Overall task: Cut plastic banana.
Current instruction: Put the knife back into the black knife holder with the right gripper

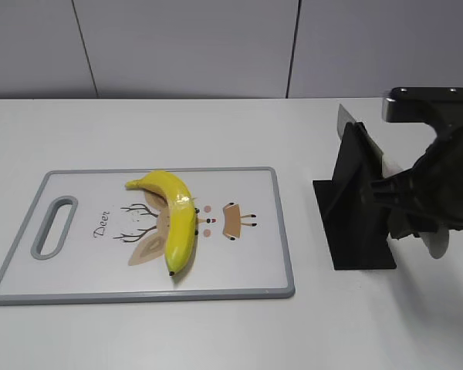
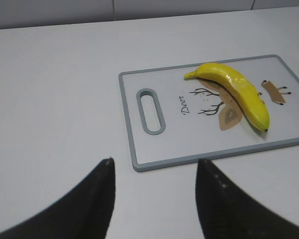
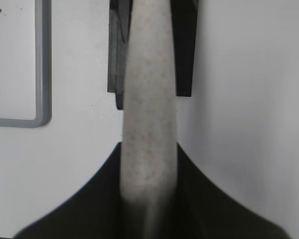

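Observation:
The plastic banana (image 1: 176, 216) is glossy yellow and curved. It lies across the middle of the white, grey-rimmed cutting board (image 1: 239, 285), and also shows in the left wrist view (image 2: 236, 90). My right gripper (image 1: 417, 210) is shut on the speckled grey handle of a knife (image 3: 149, 89), which rests in a black stand (image 1: 355, 223); the grey blade (image 1: 353, 123) sticks up behind the stand. In the right wrist view the jaws (image 3: 149, 147) press both sides of the handle. My left gripper (image 2: 155, 163) is open and empty, above the table just short of the board's handle end (image 2: 150, 110). It is out of the exterior view.
The board lies on a white table with a grey wall behind it. The board's near corner (image 3: 42, 74) lies to the left of the knife stand (image 3: 184, 50). White tabletop surrounds the board on the left and in front.

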`<action>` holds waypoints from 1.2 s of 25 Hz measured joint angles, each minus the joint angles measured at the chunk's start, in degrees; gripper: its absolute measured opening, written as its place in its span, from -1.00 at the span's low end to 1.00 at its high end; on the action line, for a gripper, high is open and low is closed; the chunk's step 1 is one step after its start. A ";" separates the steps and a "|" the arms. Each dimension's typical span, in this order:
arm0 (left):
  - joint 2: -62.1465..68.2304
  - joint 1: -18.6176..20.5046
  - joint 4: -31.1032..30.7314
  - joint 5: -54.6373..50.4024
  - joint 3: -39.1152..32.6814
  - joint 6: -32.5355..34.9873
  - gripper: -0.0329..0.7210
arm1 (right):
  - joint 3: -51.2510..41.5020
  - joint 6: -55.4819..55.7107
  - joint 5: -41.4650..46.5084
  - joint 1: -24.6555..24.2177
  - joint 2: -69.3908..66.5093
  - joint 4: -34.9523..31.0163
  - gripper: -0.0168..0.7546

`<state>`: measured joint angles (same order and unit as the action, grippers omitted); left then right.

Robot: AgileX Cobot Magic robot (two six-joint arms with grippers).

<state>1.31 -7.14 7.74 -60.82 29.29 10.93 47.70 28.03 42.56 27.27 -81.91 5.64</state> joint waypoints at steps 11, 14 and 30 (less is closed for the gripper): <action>0.00 0.00 0.00 0.00 0.00 0.00 0.41 | 0.00 0.00 -1.94 0.00 -0.66 0.27 0.46; 0.00 0.00 0.00 0.00 0.00 0.00 0.41 | 0.00 0.00 -1.96 0.00 -0.66 0.27 0.74; 0.00 0.00 0.75 1.22 -0.11 0.00 0.41 | 1.21 -18.33 1.29 0.00 14.39 -2.05 0.77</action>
<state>1.31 -7.14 8.49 -59.60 29.18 10.93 48.91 9.70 43.85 27.27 -67.52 3.59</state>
